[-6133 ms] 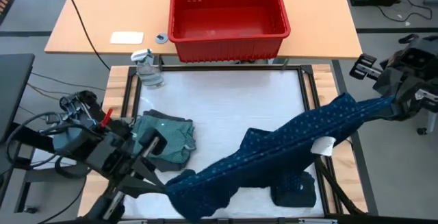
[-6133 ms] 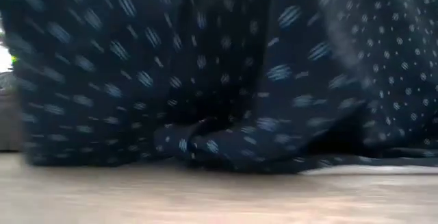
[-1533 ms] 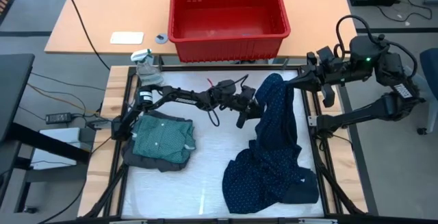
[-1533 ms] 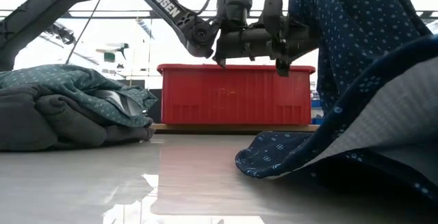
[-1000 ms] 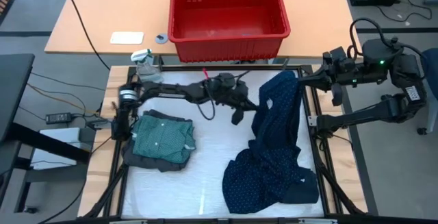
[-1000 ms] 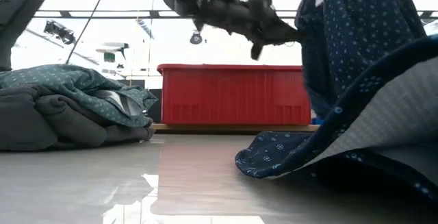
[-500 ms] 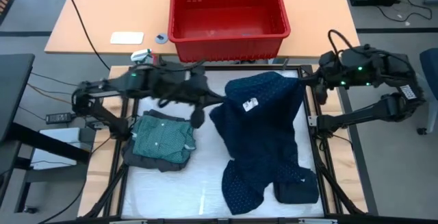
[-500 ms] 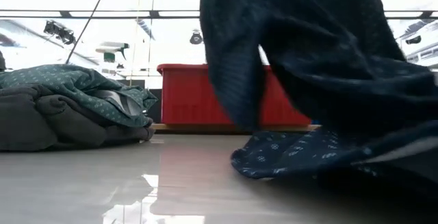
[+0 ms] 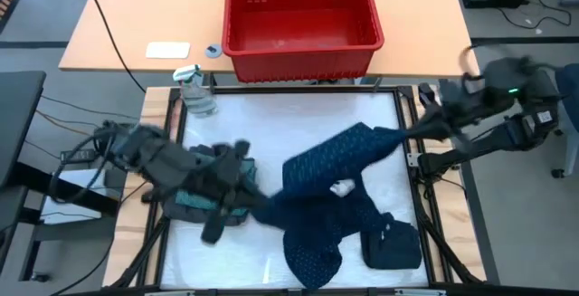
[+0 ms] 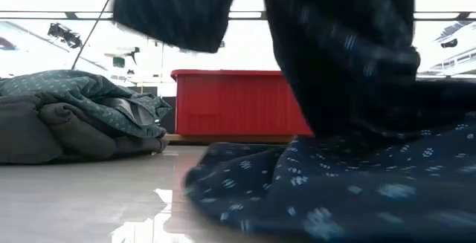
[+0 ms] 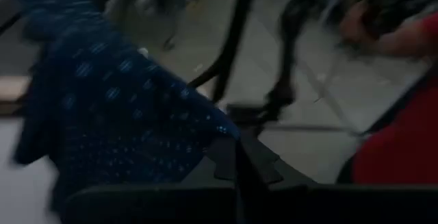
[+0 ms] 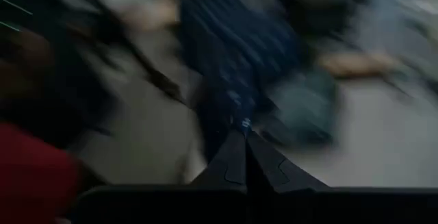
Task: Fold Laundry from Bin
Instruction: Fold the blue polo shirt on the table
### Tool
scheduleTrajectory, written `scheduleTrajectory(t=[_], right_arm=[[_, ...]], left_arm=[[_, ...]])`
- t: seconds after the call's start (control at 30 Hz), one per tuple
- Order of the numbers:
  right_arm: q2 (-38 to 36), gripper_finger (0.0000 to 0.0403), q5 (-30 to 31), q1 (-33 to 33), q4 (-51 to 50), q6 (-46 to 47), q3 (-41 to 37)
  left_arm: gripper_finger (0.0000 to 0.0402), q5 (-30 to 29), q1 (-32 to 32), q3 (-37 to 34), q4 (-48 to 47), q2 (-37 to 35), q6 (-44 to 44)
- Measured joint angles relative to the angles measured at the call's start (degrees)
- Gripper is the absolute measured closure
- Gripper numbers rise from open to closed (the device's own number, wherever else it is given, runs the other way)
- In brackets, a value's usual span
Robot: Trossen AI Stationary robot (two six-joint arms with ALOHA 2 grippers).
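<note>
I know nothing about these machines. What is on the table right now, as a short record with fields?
Garment in work: navy dotted cloth, stretched between both arms, its lower part lying on the white table top.
Left tool: shut on one end of the cloth, over the middle of the table.
Right tool: shut on the other end, at the table's right edge.
Pile: teal-green dotted shirt on a dark grey piece, at the left.
Bin: large red plastic tub, beyond the table, nothing visible inside.

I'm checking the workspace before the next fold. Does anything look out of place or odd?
Nothing damaged or spilled. The navy dotted garment hangs stretched between both shut grippers, unfolded. A spray bottle stands at the mat's corner. The red bin is empty.
</note>
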Motion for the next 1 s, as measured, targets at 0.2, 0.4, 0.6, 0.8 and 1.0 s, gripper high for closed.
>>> scheduleTrajectory(t=[0.2,0.4,0.6,0.8,1.0], right_arm=[[0.17,0.0402,-5.67,9.9,20.12,7.62,2.15],[1.43,0.0403,-4.3,21.22,31.12,9.4,2.15],[2.97,0.0403,18.13,28.18,29.16,10.52,2.15],[3.09,0.0403,46.88,25.77,-1.34,18.63,2.1],[4.05,0.0403,50.61,12.93,-18.53,26.92,-7.44]], left_arm=[[0.0401,-0.44,-7.27,1.03,20.0,3.37,4.08],[0.0401,-2.47,-12.04,1.54,40.0,4.51,11.21],[0.0401,-17.63,-13.66,1.5,32.7,3.36,10.3],[0.0401,-33.53,-7.89,1.55,1.91,1.21,-5.88],[0.0401,-31.8,6.85,-1.07,-32.64,1.59,-24.32]])
